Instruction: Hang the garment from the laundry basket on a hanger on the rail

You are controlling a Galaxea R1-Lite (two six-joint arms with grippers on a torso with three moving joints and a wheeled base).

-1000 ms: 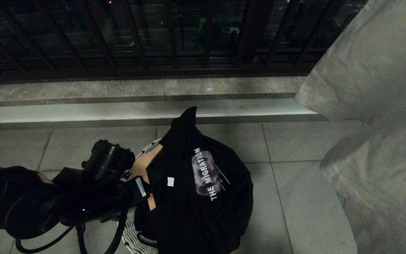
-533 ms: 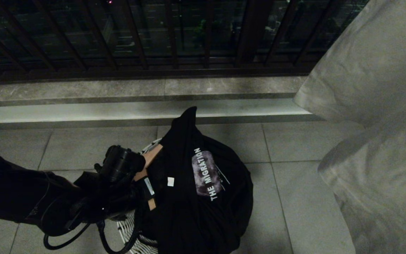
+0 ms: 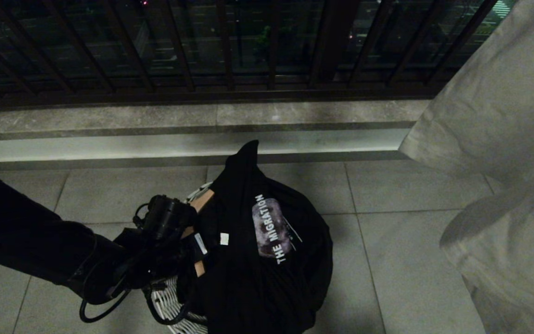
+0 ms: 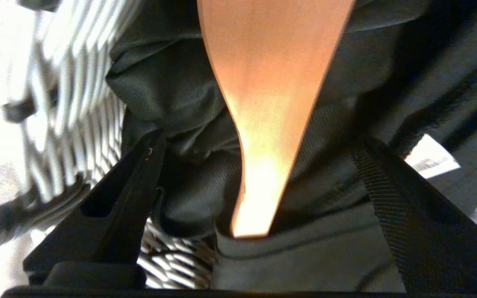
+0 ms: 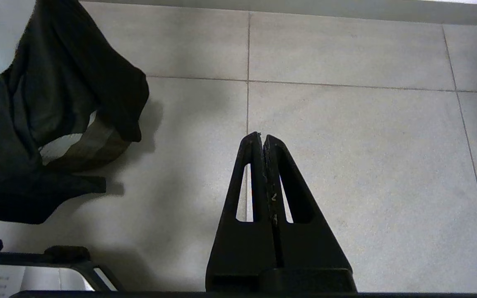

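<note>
The black T-shirt (image 3: 267, 250), printed "THE MIGRATION", lay heaped over the white laundry basket (image 3: 167, 304) on the tiled floor, with the wooden hanger (image 4: 269, 103) already tucked into its collar. Over the last second the left hand (image 3: 188, 248) had pushed in from the left until its wide-open fingers (image 4: 131, 182) stood on either side of one arm of the hanger, gripping nothing yet; closing there looked like the next move. The right hand (image 5: 262, 142) hung closed over bare tiles beside the basket

Grey tiled floor (image 3: 387, 241), stone ledge (image 3: 155, 120), dark railing (image 3: 225, 46), pale hanging cloth (image 3: 503, 116)
</note>
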